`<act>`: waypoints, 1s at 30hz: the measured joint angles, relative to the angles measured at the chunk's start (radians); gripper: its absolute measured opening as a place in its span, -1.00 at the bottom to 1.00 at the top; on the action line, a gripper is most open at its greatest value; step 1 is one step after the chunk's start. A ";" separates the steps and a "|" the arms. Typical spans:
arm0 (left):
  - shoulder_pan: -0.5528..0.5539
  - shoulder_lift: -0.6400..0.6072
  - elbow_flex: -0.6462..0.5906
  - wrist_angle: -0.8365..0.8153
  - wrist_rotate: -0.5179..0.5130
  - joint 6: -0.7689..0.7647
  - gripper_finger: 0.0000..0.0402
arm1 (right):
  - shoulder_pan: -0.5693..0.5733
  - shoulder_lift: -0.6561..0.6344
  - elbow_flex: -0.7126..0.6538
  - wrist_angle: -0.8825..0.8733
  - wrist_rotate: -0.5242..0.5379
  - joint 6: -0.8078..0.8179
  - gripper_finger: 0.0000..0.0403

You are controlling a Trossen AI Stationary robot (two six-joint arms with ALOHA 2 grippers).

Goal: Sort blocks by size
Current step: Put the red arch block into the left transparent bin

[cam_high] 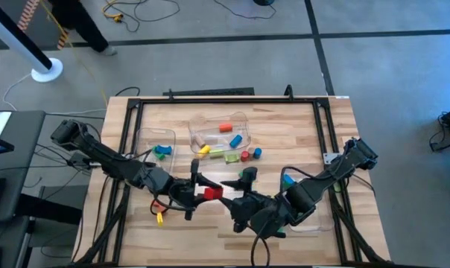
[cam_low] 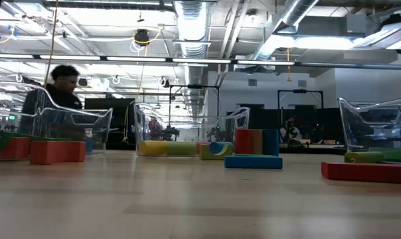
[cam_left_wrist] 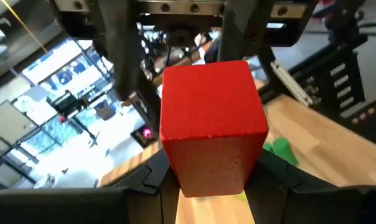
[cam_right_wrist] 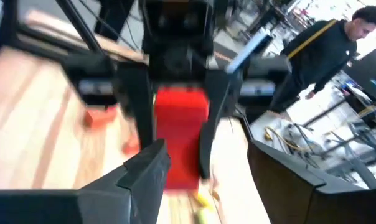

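My left gripper point(cam_high: 203, 192) is shut on a red block point(cam_high: 211, 193) near the table's front middle. The block fills the middle of the left wrist view point(cam_left_wrist: 210, 118). My right gripper point(cam_high: 231, 202) is open and faces the left gripper from the table's right. In the right wrist view its own fingers point(cam_right_wrist: 144, 174) stand apart just short of the block point(cam_right_wrist: 178, 140). I see no touch. Other blocks point(cam_high: 236, 155) lie on the table farther back: green, red, blue and yellow. My left gripper pinches the red block between its two fingers by two opposite sides point(cam_left_wrist: 178, 171). The fingers lie about level and come from the table's left. The block's free end sticks out past the fingertips toward my right gripper. It is not in the low view, but it is clear of the table.
A clear bin point(cam_high: 217, 134) at the back middle holds orange, blue and yellow blocks. A second bin point(cam_high: 154, 151) on the left holds blue and green ones. A third point(cam_high: 314, 219) lies under my right arm. Small yellow and orange blocks point(cam_high: 159, 214) lie front left. A person point(cam_right_wrist: 325, 56) stands beyond the table.
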 joint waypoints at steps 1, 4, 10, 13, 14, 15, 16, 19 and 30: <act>0.000 -0.014 0.000 -0.026 -0.008 -0.007 -0.33 | 0.001 0.000 0.000 -0.025 0.012 0.012 0.26; 0.000 -0.064 0.000 -0.140 -0.068 -0.021 -0.33 | 0.010 0.000 0.000 -0.103 0.042 0.073 0.27; 0.007 -0.202 0.000 -0.551 -0.238 -0.146 -0.34 | 0.029 -0.002 0.000 -0.407 0.048 0.342 0.27; 0.030 -0.277 0.000 -0.814 -0.302 -0.291 -0.34 | 0.036 -0.003 -0.013 -0.573 0.042 0.507 0.27; 0.042 -0.299 0.000 -0.911 -0.319 -0.361 -0.34 | 0.037 -0.003 -0.022 -0.618 0.041 0.557 0.27; 0.057 -0.321 0.000 -1.008 -0.331 -0.445 -0.34 | 0.042 -0.003 -0.030 -0.657 0.040 0.603 0.27; 0.075 -0.342 0.000 -1.098 -0.341 -0.532 -0.34 | 0.046 -0.003 -0.041 -0.686 0.040 0.638 0.27; 0.132 -0.395 0.000 -1.366 -0.344 -0.782 -0.34 | 0.053 -0.003 -0.073 -0.733 0.040 0.705 0.27; 0.251 -0.444 -0.030 -1.720 -0.156 -1.140 -0.34 | 0.052 -0.004 -0.139 -0.748 0.039 0.767 0.27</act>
